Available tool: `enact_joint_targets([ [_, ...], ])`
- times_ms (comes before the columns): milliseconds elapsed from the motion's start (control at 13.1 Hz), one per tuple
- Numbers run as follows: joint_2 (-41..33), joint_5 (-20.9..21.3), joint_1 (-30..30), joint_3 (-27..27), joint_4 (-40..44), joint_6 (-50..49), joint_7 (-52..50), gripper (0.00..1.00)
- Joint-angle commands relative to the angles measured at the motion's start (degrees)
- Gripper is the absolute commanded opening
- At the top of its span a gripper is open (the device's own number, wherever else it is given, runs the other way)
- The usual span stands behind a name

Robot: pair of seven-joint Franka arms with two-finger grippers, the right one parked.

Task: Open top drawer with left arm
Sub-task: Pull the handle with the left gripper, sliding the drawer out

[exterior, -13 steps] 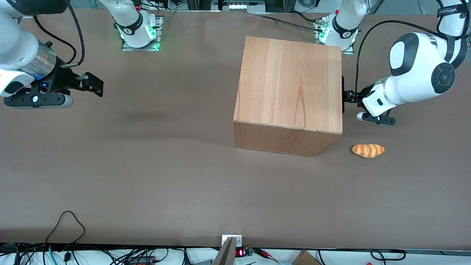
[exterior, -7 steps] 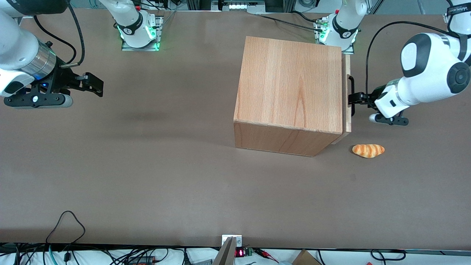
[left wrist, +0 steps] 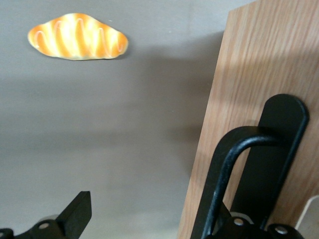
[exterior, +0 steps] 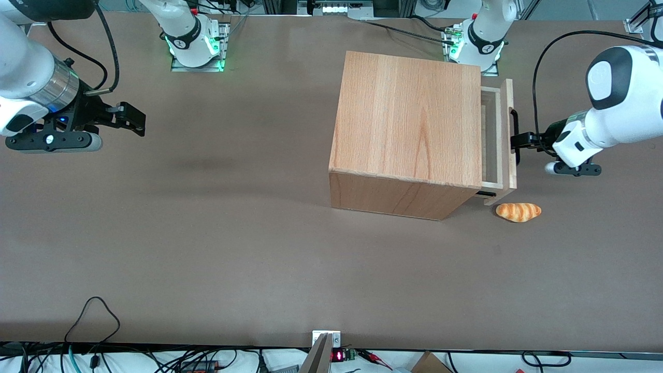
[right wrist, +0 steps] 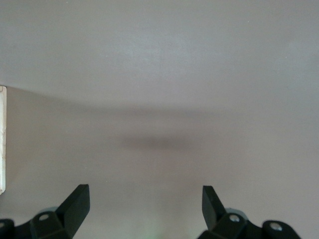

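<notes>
your hand (exterior: 519,141) sits at the black bar handle (exterior: 514,135) of the top drawer (exterior: 500,139). its fingers are spread wide, one hooked inside the bar, gripping nothing. the drawer pokes part-way out of the cabinet (exterior: 409,124), at the cabinet's 3 o'clock in the front view. pull straight along the drawer's travel, toward 3 o'clock, with the finger (left wrist: 227,164) square against the bar so it can't slip off. keep level, don't lift. mind the bread roll (exterior: 518,211) on the desk (exterior: 207,233), near the front panel's corner at its 5 o'clock.
</notes>
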Motion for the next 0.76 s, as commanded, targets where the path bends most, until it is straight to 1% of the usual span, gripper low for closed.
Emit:
enact_joint_targets([
  [0, 0.0, 3.0, 2.3, -0.3, 0.1, 0.5, 0.5, 1.00],
  [688, 1.7, 3.9, 9.9, -0.3, 1.7, 0.9, 0.7, 1.00],
])
